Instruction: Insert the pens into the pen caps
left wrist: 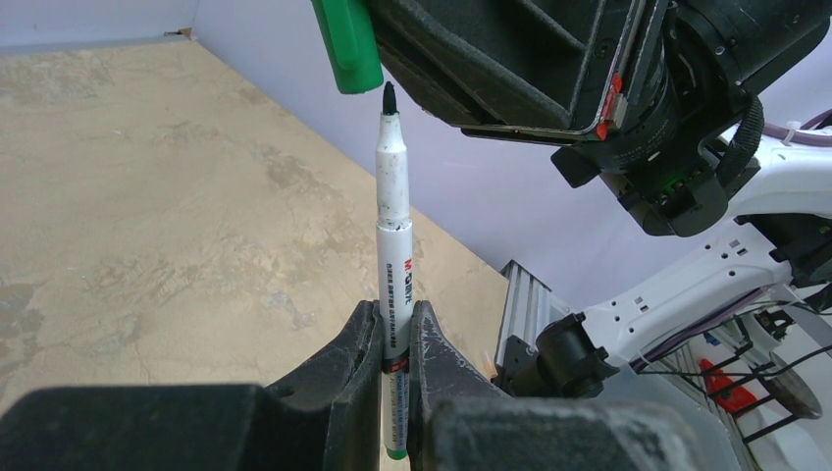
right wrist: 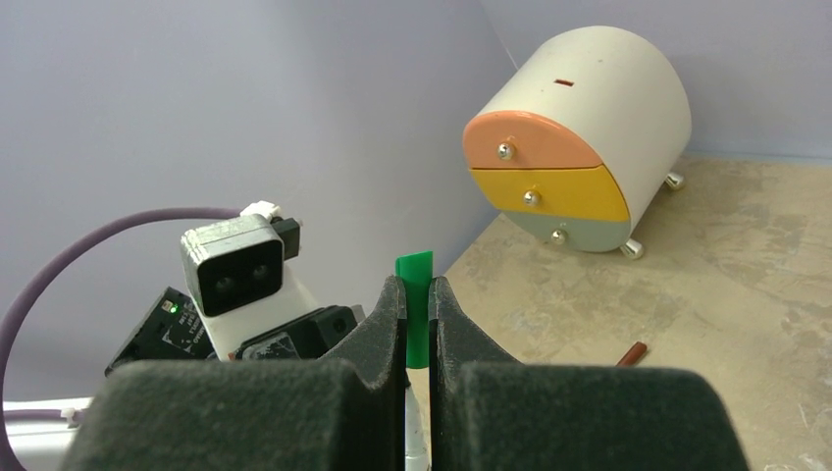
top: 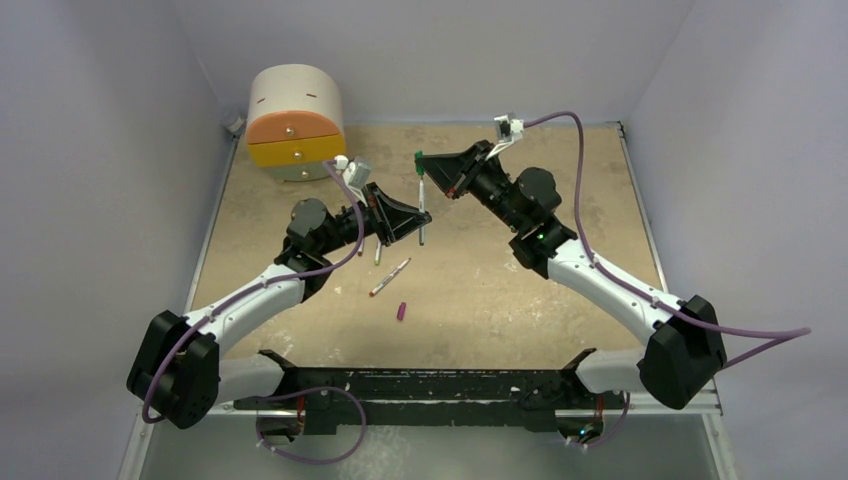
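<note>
Green plastic, in the form of a short cylindrical pen cap (left wrist: 345, 44), is sitting pinched between the two black fingers of the right tool (right wrist: 416, 294). The jaws are pressing on its sides with only the cap's width between them, and the cap's end is sticking out past the fingertips.

Just below it, the left tool (left wrist: 394, 329) is gripping a thin white-grey marker pen (left wrist: 393, 196) low on its barrel. Its jaws are narrowed to the barrel's thickness, and it is holding the pen upright above the tan mottled counter (top: 500, 290). The pen's dark tip is pointing up at the cap and sitting just beside the cap's lower rim, very near but not inside it. In the left wrist view the tip is lying slightly to the right of the cap's mouth. From above, both tools are meeting over the far middle of the counter.

A second white-grey pen with red ends (top: 390, 277) is lying flat on the counter nearer the arm bases. A third pen (top: 378, 254) is showing partly beside the left arm's wrist. A small magenta-pink cap (top: 401, 312) is lying nearer the bases, apart from both pens. In the right wrist view a dark red cap (right wrist: 631, 353) is lying on the counter near a round cream drawer chest with orange and yellow fronts (right wrist: 589, 128), which is standing in the far left corner.
</note>
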Action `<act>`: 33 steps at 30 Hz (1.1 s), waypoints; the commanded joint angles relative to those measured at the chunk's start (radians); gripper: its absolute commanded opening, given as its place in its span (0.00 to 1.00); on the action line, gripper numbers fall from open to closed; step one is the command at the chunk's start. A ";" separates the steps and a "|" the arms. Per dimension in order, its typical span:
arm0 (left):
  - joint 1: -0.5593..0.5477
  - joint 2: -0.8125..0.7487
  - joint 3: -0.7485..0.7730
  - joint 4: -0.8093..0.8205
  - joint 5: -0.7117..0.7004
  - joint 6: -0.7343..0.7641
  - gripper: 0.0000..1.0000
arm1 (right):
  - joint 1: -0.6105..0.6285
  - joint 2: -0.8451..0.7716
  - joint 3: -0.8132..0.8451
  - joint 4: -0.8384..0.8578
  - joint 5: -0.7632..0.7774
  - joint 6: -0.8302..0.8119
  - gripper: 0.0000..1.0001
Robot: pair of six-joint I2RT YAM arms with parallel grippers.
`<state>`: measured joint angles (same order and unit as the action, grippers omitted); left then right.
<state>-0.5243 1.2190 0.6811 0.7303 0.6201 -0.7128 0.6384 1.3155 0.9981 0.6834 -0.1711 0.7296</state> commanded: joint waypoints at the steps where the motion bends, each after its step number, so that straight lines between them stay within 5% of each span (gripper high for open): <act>1: -0.004 -0.028 0.033 0.034 -0.013 0.024 0.00 | -0.005 -0.027 -0.003 0.046 0.001 -0.013 0.00; 33: -0.003 -0.011 0.043 0.057 -0.013 0.022 0.00 | -0.009 -0.041 0.066 0.040 0.006 -0.058 0.00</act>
<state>-0.5247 1.2190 0.6903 0.7532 0.5919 -0.7132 0.6338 1.2892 1.0153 0.6804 -0.1677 0.6956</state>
